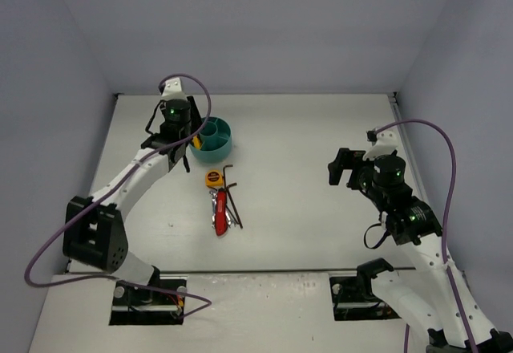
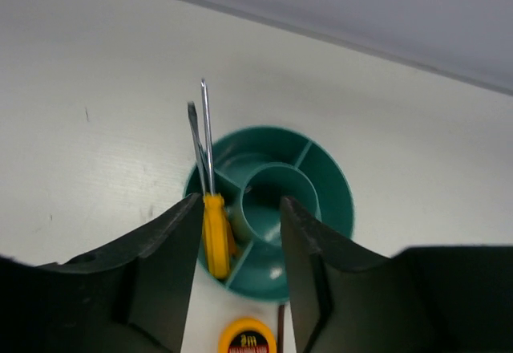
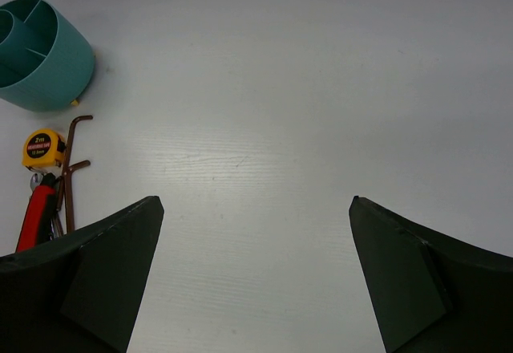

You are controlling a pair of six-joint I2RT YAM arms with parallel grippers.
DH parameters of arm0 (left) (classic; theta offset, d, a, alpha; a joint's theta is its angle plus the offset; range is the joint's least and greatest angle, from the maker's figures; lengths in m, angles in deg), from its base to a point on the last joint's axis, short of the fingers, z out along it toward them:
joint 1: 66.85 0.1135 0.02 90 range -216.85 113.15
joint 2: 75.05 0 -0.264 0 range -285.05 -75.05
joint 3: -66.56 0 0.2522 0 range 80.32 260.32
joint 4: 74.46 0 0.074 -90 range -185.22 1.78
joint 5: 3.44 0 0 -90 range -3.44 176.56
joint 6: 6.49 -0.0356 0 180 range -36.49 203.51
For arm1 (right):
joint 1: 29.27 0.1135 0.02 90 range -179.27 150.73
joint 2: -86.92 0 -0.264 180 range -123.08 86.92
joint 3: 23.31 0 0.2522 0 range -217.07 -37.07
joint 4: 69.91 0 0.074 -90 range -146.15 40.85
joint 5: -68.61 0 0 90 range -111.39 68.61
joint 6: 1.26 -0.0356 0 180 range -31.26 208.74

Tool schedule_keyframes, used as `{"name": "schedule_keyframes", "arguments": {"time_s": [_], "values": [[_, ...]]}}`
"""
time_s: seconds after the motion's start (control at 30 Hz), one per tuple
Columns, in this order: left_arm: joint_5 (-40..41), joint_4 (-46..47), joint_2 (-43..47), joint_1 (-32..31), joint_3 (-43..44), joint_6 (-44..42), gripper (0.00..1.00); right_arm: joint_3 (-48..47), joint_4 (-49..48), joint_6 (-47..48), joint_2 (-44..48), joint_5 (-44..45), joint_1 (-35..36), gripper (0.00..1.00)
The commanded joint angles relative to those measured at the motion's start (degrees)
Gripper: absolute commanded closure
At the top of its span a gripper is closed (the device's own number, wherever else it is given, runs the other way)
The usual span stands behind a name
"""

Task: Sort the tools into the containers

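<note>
The teal organiser [image 1: 215,139] stands at the back left of the table. Two yellow-handled screwdrivers [image 2: 215,237] lie in its left compartment, their shafts sticking out over the far rim. My left gripper [image 1: 178,138] hovers open over the organiser [image 2: 329,200], its left finger close beside the handles and not gripping them. In front of the organiser lie a yellow tape measure [image 1: 213,178], black hex keys [image 1: 231,183], a red-handled tool [image 1: 219,211] and a silver wrench [image 1: 233,221]. My right gripper [image 1: 343,168] is wide open and empty above bare table at the right.
The right wrist view shows the organiser [image 3: 40,52], tape measure [image 3: 42,148], hex keys [image 3: 72,156] and red-handled tool [image 3: 36,217] at its far left. Grey walls close the table at the back and on both sides.
</note>
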Motion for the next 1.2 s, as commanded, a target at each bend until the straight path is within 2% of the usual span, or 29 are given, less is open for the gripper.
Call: {"name": "schedule_keyframes", "arguments": {"time_s": [0.0,0.1,0.27,0.47,0.67,0.87,1.17], "values": [[-4.08,-14.97,4.31,-1.07,3.93,2.97,0.54,-1.81,-2.62,-0.5,-1.17,-1.29,0.33,0.0],[-6.91,-21.85,6.32,-2.46,3.51,5.12,0.42,-1.64,-2.62,-0.85,-1.61,-1.91,0.25,0.0],[-8.12,-27.47,6.14,-6.22,1.39,8.14,0.32,-1.71,-2.62,-1.28,-2.9,-4.59,0.33,0.0],[-5.62,-28.42,0.61,-11.51,0.75,10.39,0.3,-2.16,-2.62,-1.59,-3.81,-6.28,0.3,0.0],[-2.05,-26.49,-6.75,-13.57,0.79,11.32,0.3,-1.62,-2.62,-1.9,-2.89,-7.4,0.32,0.0],[4.19,-20.55,-7.08,-13.74,-3.62,11.5,0.3,-1.25,-2.7,-1.99,-1.33,-7.89,0.33,0.0],[7.39,-14.06,-8.81,-13.73,-8.33,10.49,0.31,-0.92,-2.62,-2.51,0.05,-7.98,0.33,0.0]]}}
